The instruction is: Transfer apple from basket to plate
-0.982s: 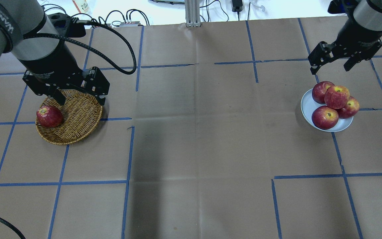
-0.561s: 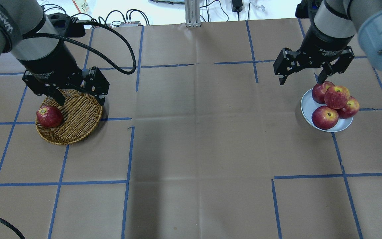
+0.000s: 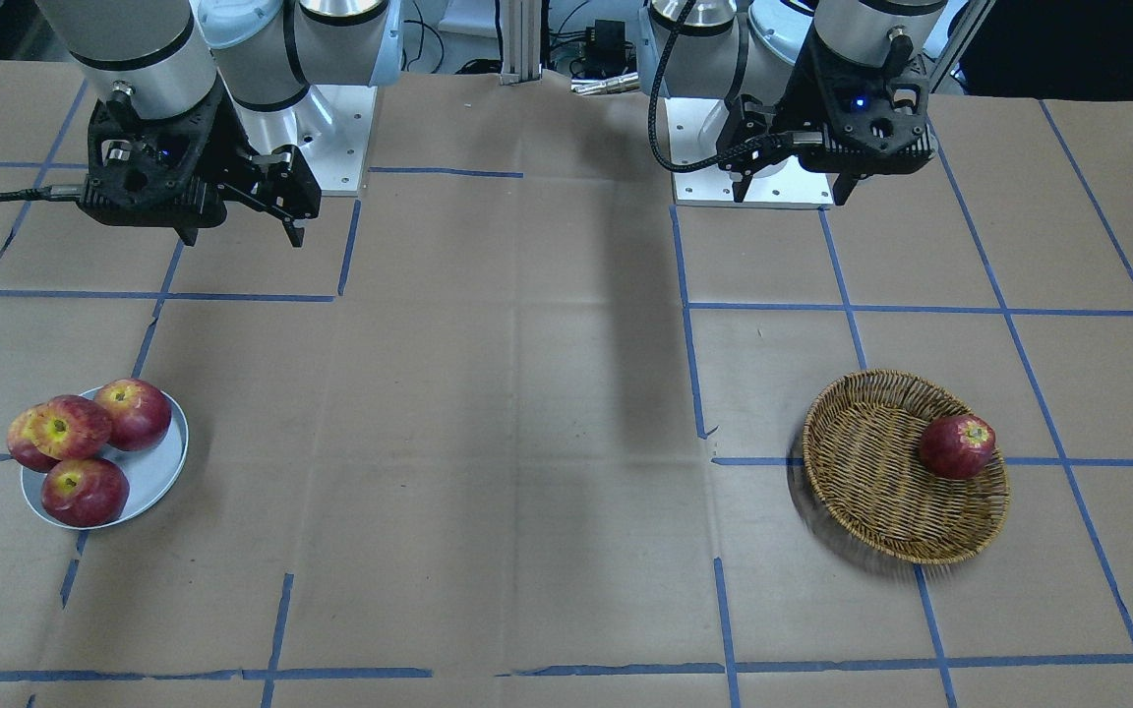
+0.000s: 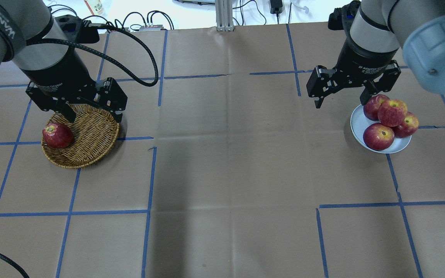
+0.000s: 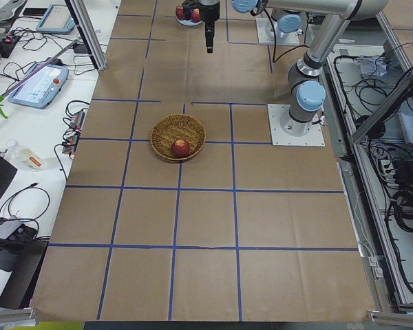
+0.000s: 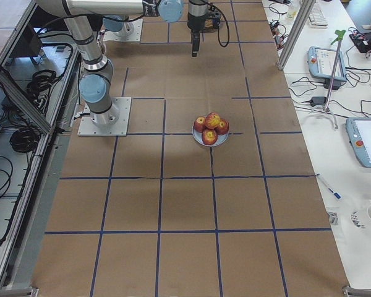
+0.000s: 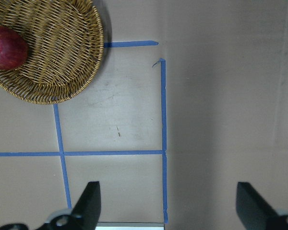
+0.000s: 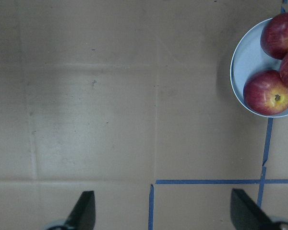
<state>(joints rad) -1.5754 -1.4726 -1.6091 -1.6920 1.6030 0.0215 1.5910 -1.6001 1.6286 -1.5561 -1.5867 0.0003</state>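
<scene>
Apple, streaky pink-red with yellow top, sat atop three darker apples on plate, robot's right. One dark apple lay in basket, robot's left. Left gripper hung high, off to basket's side, jaws wide apart, empty. Right gripper hung high beside plate, jaws wide apart, empty.

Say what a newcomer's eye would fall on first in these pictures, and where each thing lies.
Four red apples crowd the pale blue plate on the robot's right, the streaky yellow-patched apple perched on top. On its left, one dark red apple lies alone near the rim of the wicker basket. The left gripper and right gripper hang open and empty above the table.
</scene>
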